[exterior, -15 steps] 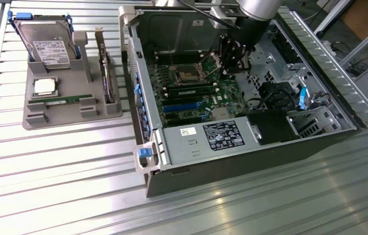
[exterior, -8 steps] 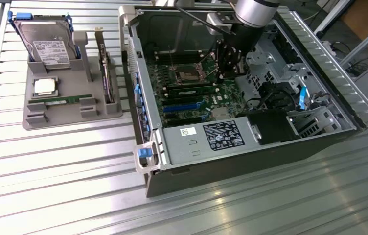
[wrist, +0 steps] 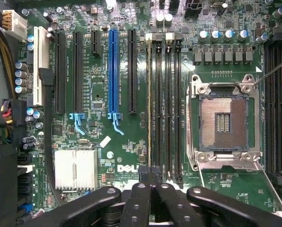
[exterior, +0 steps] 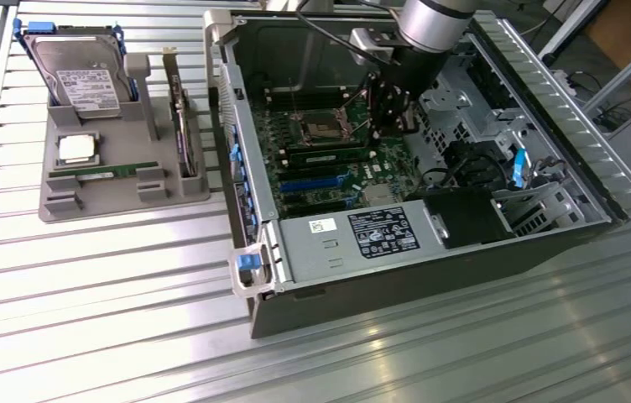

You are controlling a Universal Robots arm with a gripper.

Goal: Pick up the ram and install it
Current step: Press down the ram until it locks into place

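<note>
Item 1, exterior view's left: grey holder tray [exterior: 64, 206] on the counter [exterior: 91, 336], carrying a hard drive [exterior: 83, 80], a silver processor [exterior: 78, 148] and 1 green ram [exterior: 103, 172] lying in its front slot.

Item 2, centre: open computer case [exterior: 405, 277], motherboard [wrist: 103, 156] exposed, with an empty CPU socket [wrist: 224, 123] beside the memory slots [wrist: 164, 109].

Item 3: our hand [wrist: 152, 182], shut with nothing visibly in it, poised over those slots.

Risk, as we judge it: pressing down with the hand here could damage a slot.
</note>
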